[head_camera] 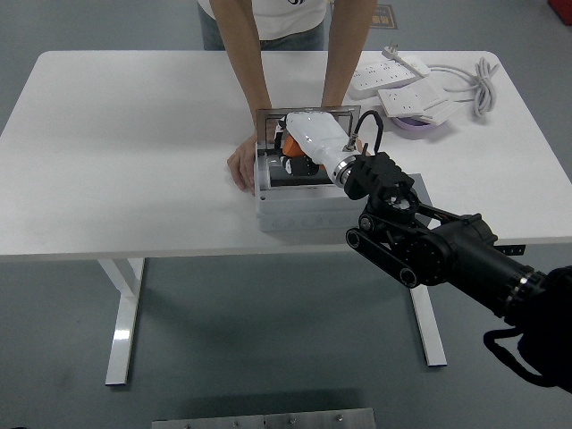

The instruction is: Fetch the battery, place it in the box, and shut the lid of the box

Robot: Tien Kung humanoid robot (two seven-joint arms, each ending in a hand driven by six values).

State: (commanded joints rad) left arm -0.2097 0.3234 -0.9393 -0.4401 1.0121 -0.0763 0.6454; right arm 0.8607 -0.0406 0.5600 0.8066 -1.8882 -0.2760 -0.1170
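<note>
Battery (290, 145), orange, sits clamped in the right hand's (299, 147) fingers above the open box (304, 204). A person's hand (241, 165) steadies the box's left side.

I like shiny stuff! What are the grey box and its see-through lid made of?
The box looks like matte grey plastic: dull, moulded walls. Its raised lid seems clear, glossy plastic in a grey frame; the table shows through it, though it could be glass.
</note>
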